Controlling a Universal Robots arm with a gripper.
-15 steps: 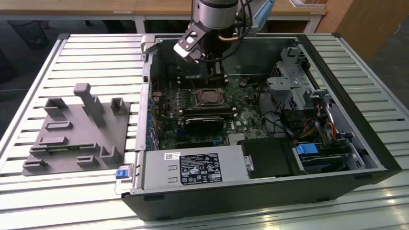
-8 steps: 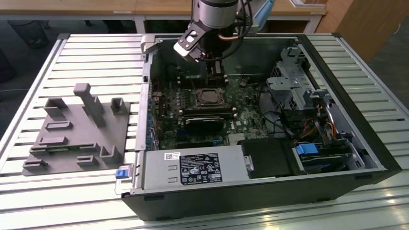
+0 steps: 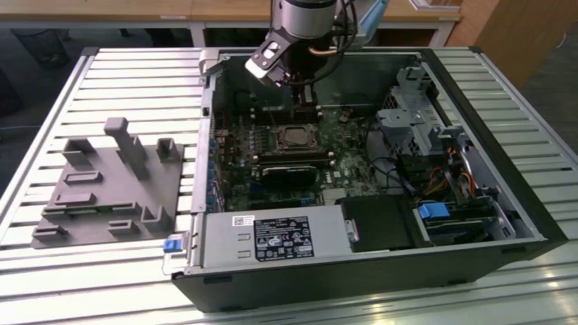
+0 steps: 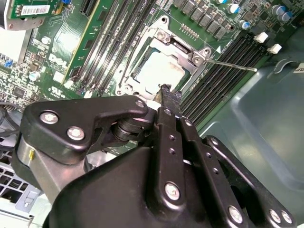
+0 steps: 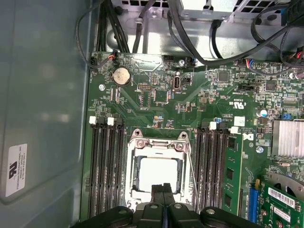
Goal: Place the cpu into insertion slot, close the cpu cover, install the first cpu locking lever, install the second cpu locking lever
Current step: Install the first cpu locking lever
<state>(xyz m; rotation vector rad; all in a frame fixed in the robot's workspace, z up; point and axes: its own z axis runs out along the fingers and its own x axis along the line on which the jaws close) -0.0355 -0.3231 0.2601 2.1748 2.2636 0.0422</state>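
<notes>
Presently, the cpu (image 5: pixel 159 175) is found seated in the insertion slot (image 5: pixel 134 174) near the middle of the motherboard (image 5: pixel 156 99), with the cpu cover (image 5: pixel 156 144) laid flat over it, and the gripper (image 5: pixel 164 189), closed and empty, is held over the cover's edge.

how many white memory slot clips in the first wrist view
4: two white clips on the slots one side of the cpu, two more on the other side; far-end ones may be hidden.
</notes>
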